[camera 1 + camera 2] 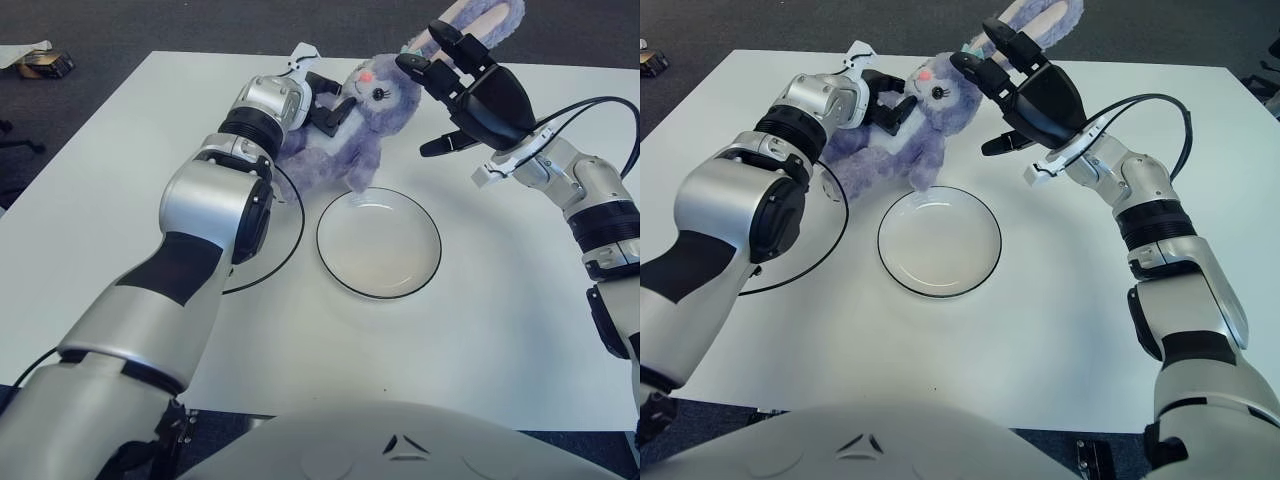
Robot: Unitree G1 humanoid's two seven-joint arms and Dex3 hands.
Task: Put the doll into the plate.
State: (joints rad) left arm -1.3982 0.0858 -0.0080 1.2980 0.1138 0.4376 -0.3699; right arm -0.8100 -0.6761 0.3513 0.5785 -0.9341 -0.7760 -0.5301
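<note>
1. The doll (345, 135) is held over the desk (480, 330), just behind the plate (378, 243).
2. The left hand (318, 100) clasps its side.
3. The right hand (455, 75) is open by its head.

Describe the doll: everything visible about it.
The doll is a plush rabbit with fuzzy lavender fur, a paler face, dark eyes, a pink nose and long ears with pale pink inner sides. It is held in the left hand behind the plate, body hanging down-left, one foot reaching the plate's far rim. The left hand grips it on its left side; the right hand is open at the head by the ears, which stick up past the fingers.
</note>
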